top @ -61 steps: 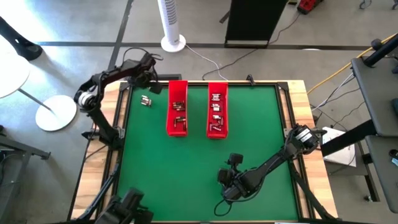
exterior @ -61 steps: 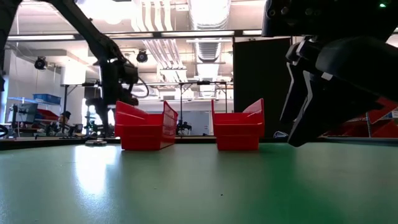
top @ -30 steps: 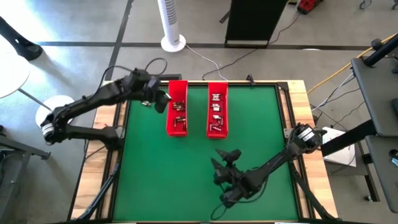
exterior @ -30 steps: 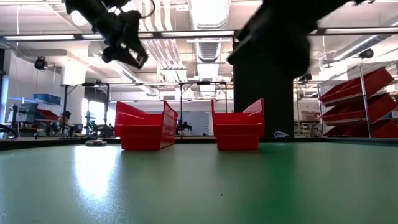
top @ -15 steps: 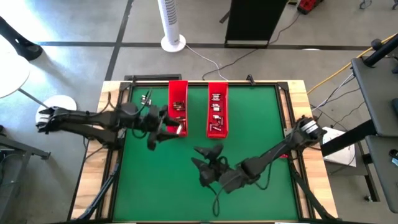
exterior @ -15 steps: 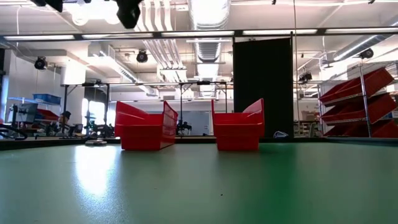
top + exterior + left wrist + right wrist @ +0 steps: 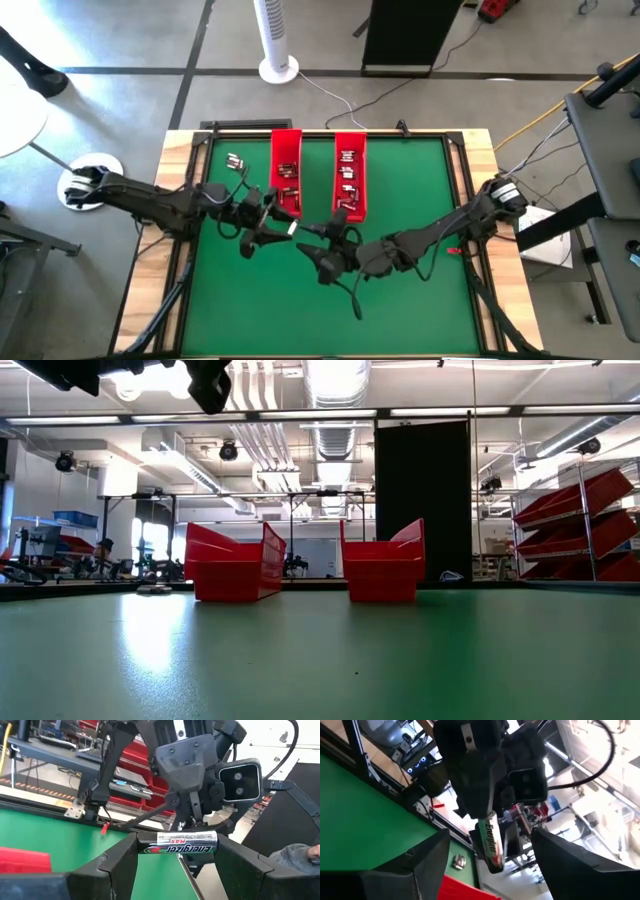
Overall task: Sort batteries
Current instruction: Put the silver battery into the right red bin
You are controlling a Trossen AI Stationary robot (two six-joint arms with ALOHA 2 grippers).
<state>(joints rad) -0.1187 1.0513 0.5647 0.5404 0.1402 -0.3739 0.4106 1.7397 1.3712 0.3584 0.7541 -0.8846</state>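
Left gripper [image 7: 283, 226]: raised over the middle of the green table [image 7: 230, 300], just near of the left red tray [image 7: 285, 172]; its fingers are clamped end to end on one battery.
Held battery [image 7: 181, 842]: a silvery Energizer Max cell lying crosswise between the two dark fingers [image 7: 117, 857], label facing the left wrist camera. In the right wrist view the same cell [image 7: 489, 841] shows hanging from the left gripper [image 7: 492, 847], pointed at the other arm.
Why held so: gripping it by the ends leaves the body bare, likely so the right arm can take it or so the label can be read; which of the two I cannot tell.
Right gripper [image 7: 322, 252]: high over the table centre, right beside the left gripper and facing it; its fingers stand apart with nothing between them, the battery in line with the gap but not yet inside.
Right red tray [image 7: 348, 175]: far half of the table, parallel to the left tray, a gap between them; both hold several small batteries [image 7: 348, 170].
Unsorted batteries [image 7: 235, 160]: a small cluster on the mat at the far left, just left of the left tray.
Low view: both trays [image 7: 232, 565] stand undisturbed on the table; only dark parts of an arm cross the upper left corner.
Stage, as I judge it: mid-air meeting of the arms, sorting partly done.
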